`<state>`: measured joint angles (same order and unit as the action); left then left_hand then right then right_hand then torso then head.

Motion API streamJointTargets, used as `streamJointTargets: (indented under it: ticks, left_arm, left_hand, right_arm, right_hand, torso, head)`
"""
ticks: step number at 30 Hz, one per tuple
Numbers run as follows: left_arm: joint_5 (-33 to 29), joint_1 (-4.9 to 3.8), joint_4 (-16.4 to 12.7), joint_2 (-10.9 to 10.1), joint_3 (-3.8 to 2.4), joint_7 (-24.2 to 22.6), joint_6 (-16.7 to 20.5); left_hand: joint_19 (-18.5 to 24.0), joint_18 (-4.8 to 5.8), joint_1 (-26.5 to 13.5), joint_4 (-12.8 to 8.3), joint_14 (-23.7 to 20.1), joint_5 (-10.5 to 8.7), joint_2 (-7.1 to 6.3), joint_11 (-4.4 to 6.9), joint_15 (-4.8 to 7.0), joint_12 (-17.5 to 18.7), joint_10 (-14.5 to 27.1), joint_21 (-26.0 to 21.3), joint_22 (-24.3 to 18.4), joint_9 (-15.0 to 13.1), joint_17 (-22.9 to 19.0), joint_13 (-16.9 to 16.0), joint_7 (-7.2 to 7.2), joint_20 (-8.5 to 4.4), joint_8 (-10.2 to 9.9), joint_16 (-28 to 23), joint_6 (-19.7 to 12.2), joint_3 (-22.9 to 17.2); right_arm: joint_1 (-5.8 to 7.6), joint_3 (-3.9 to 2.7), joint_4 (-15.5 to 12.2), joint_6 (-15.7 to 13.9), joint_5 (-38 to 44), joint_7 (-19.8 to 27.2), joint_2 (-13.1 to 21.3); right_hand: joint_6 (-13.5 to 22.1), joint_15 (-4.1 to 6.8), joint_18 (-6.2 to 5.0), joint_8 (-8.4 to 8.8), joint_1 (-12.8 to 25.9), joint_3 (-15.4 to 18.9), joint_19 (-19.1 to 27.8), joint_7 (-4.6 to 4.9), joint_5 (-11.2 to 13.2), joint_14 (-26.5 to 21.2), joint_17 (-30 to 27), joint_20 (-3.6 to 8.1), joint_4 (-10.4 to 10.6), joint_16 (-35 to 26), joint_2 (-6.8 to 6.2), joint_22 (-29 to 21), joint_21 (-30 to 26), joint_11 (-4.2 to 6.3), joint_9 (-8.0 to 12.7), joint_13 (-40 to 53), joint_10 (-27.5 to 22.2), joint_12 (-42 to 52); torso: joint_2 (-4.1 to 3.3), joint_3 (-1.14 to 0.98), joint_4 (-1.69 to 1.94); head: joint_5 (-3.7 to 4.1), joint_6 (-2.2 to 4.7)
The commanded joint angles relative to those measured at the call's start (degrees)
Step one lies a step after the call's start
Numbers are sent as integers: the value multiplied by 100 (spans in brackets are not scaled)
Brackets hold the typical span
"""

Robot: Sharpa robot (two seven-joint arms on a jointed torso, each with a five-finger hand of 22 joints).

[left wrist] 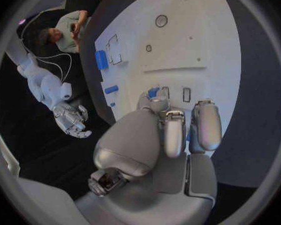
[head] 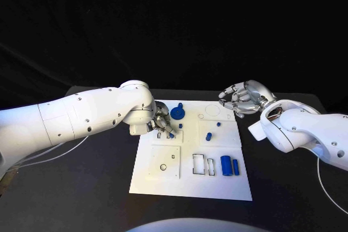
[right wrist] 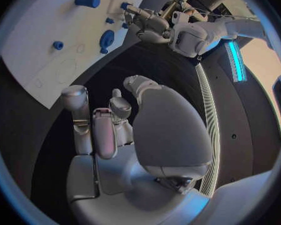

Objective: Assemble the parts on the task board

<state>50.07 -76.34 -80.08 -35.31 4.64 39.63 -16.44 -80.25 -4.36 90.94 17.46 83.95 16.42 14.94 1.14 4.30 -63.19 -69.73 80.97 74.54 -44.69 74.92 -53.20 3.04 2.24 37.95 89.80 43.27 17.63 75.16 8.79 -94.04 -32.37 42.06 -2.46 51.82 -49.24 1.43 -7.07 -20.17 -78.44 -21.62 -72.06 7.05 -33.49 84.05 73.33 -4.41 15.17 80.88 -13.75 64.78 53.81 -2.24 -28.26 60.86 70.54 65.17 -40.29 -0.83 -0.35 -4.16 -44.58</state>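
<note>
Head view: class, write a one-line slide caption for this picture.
Left hand works at small blue parts on the white task board; right hand hovers by its far corner, holding nothing.

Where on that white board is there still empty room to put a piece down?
The near strip of the white task board, below the large blue cylinder and the cut-out slots, is bare. It is crowded at the far left, where the left hand works beside the blue round gear-like piece.

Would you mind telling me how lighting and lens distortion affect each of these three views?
Head view: even light on the task board, with straight edges against a dark surround. Left wrist view: fisheye bends the board's edges; sheen on the left robot hand. Right wrist view: bluish cast, curved board edge, right robot hand softly lit.
</note>
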Motion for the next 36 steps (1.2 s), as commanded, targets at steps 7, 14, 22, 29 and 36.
streamJointTargets:
  ticks: [7,14,22,29,36]
  left_arm:
    - [-137,12,-75,-47,10,-27,51]
    - [-273,13,-169,-140,5,-66,273]
    - [-325,13,-284,-241,-19,-108,549]
    - [-379,14,-295,-291,-11,-118,642]
    - [-153,17,-302,-313,6,-112,618]
  left_hand:
    - [-9,109,-645,-146,605,574,-1669,-118,15,33,-51,21,114,-244,1508,89,79,39,129,20,-52,-3518]
    - [-73,110,-1926,-985,605,991,-2441,-24,-16,-128,-226,59,256,-639,1508,-5,60,8,524,20,28,-6164]
    - [-107,120,-2314,-1353,605,1350,-2467,10,13,-230,-359,94,335,-685,1508,-124,28,-19,574,20,173,-6414]
    - [-110,122,-2419,-1436,605,1459,-2472,21,23,-294,-428,100,351,-696,1508,-206,12,-29,586,20,222,-6451]
    - [-114,123,-2505,-1509,605,1539,-2489,35,36,-369,-502,106,367,-703,1508,-296,-7,-40,600,20,265,-6471]
  right_arm:
    - [-5,2,1,96,137,-114,1]
    - [-12,4,13,102,138,-112,-2]
    - [-16,5,19,102,139,-107,1]
    - [-18,6,23,103,139,-105,7]
    - [-19,7,26,104,139,-104,11]
  right_hand:
    - [28,41,-87,-29,37,-41,-24,-1,-23,130,-3,5,5,11,-23,-8,-12,8,-12,2,40,28]
    - [28,41,-87,-29,37,-41,-24,-1,-23,130,-3,5,5,11,-23,-8,-12,8,-12,2,40,28]
    - [30,41,-88,-35,45,-50,-23,-1,-31,130,-3,6,3,10,-30,-10,-17,9,-16,8,46,35]
    - [30,41,-88,-35,45,-50,-23,-1,-31,130,-3,6,3,10,-30,-10,-17,9,-16,8,46,35]
    - [36,42,-89,-47,66,-64,-21,-1,-42,131,-5,7,4,7,-41,-17,-29,8,-24,0,45,33]
  torso:
    - [-1,-4,5]
    - [2,-10,8]
    - [4,-7,10]
    - [5,-5,7]
    - [0,-1,7]
  head:
    - [-4,27]
    - [-25,28]
    - [-42,39]
    - [-61,51]
    - [-68,52]
